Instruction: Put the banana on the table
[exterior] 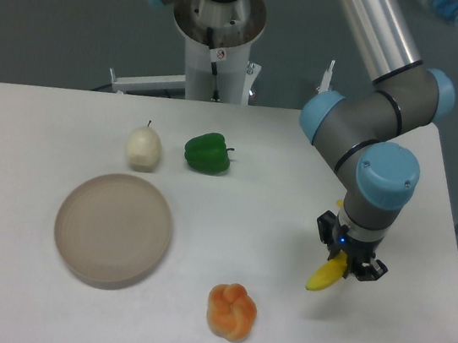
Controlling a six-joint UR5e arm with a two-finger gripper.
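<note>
round plate [113, 230] bare; banana [325, 275] in hand [350, 263]

Legible text, brands, numbers: none recorded. One small round red-and-white sticker [221, 53] on the white robot pedestal [217, 72], at twelve o'clock from the surface [39, 128]. Its marking is too small to read.
</note>
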